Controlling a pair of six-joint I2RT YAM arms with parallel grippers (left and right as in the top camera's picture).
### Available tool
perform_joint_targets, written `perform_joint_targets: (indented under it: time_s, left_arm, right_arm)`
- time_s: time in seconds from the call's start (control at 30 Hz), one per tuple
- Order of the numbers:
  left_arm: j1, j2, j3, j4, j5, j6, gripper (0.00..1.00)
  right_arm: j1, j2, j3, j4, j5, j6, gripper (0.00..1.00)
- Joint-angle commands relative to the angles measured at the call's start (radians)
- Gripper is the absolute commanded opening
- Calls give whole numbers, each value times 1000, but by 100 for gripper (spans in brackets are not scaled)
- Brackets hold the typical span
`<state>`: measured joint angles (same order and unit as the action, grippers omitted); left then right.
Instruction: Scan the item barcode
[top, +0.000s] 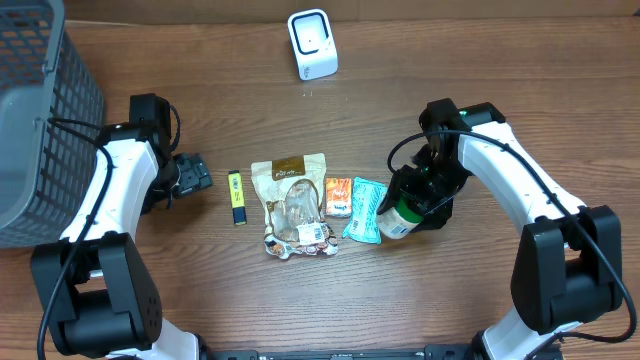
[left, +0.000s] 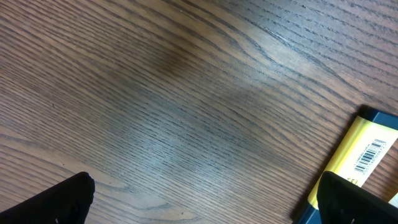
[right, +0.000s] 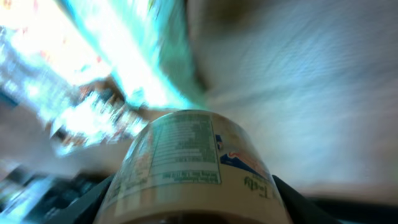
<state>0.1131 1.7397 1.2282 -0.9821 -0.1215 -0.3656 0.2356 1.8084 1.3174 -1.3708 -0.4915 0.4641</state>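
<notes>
Wood tabletop (top: 480, 60); bottle (right: 186, 162) label in wrist and overhead views

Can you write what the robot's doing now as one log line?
right end effector: shut on bottle | left end effector: open, empty | scanner: apart from bottle, scan not yet done

The table (top: 500, 60) is brown wood, its grain plain under a dull sheen. Far left, the grey basket (top: 50, 120) is matt plastic mesh. The white scanner (top: 312, 42) looks like smooth, glossy plastic. The pouch (top: 292, 205) is crinkled, shiny film and the teal packet (top: 365, 210) is glossy. The bottle (right: 186, 168) wears a slick printed label.
</notes>
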Motion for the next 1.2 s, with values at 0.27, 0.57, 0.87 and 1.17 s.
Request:
perform_joint_targets:
  time_s: [0.27,0.57,0.87,1.17]
  left_arm:
    - [-2,5,-3,0,-9,11,100]
    - [-2,5,-3,0,-9,11,100]
    - [-2,5,-3,0,-9,11,100]
    - [-2,5,-3,0,-9,11,100]
  right_arm:
    - [-3,-7,22,-195,-367,0,38]
    - [-3,-7,22,-251,-420,0,38]
    - [-3,-7,22,-252,-453,0,38]
    - [-3,-7,22,-216,-444,0,38]
